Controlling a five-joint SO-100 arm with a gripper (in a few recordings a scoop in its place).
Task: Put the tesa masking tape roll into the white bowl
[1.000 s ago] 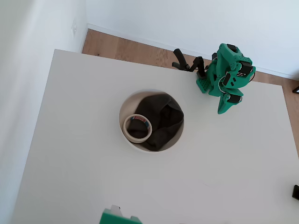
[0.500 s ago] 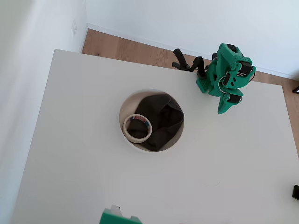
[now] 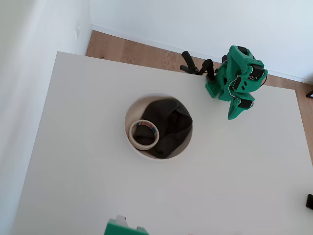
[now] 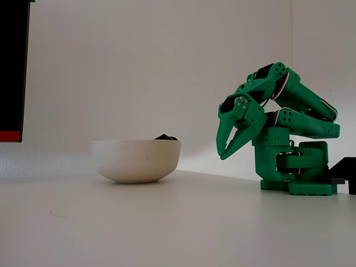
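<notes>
The tesa masking tape roll [image 3: 144, 133] lies flat inside the white bowl [image 3: 132, 114], on a dark grey cloth [image 3: 168, 125], so the task looks done. The green arm sits folded well apart, its fingers [image 4: 229, 146] shut and empty. The white counter [image 3: 234, 186] meets white walls over a wooden floor [image 3: 127, 49].

The overhead view looks straight down from high above the white table [image 3: 98, 186], taking in nearly the whole top with the white bowl [image 3: 158, 126] near its middle and floor and wall beyond the far edge. The fixed view sits low, almost level with the table [image 4: 167, 233], facing the bowl [image 4: 136, 160] side-on from close range, a wall behind. Both views share the bowl and the folded green arm [image 3: 238, 83] [image 4: 278, 139] to its right.
</notes>
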